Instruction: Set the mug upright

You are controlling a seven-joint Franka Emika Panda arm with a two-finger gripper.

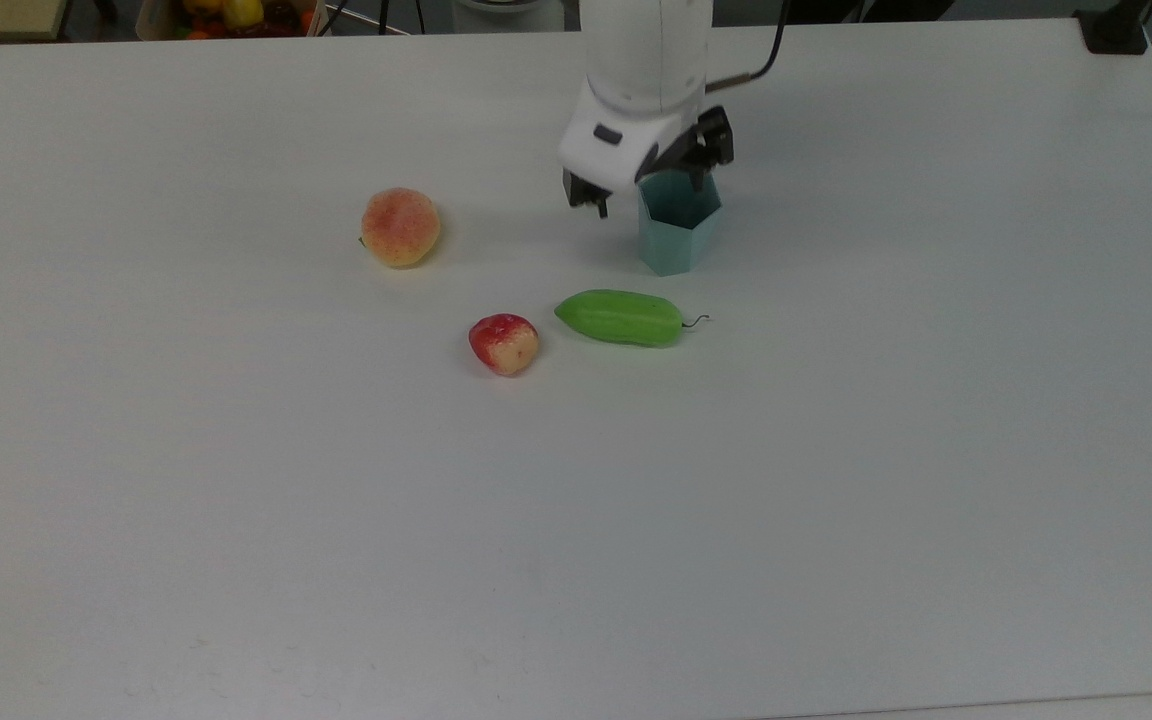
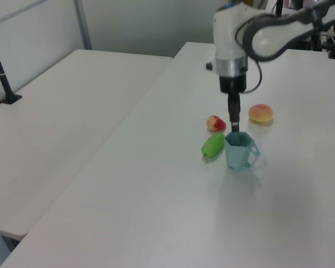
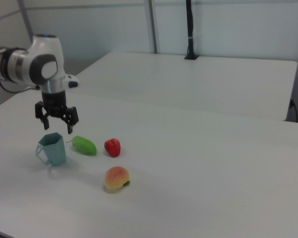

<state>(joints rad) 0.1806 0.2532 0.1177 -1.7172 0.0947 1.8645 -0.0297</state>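
Note:
The pale blue-teal mug [image 1: 678, 238] stands upright on the white table, its hexagonal mouth facing up. In the left view the mug [image 2: 239, 152] has its handle on the left view's right; in the right view the mug [image 3: 53, 148] has it on the right view's left. My gripper [image 1: 652, 193] hangs just above the mug's rim, open, with nothing between its fingers. In the right view the gripper [image 3: 57, 127] is clear of the rim, fingers spread wider than the mug. The left view shows the gripper [image 2: 234, 126] edge-on, right over the mouth.
A green cucumber [image 1: 621, 317] lies just in front of the mug in the top view. A red strawberry-like fruit [image 1: 504, 343] sits to the cucumber's left, and a peach [image 1: 400, 227] farther left. The white table [image 1: 836, 450] stretches wide around them.

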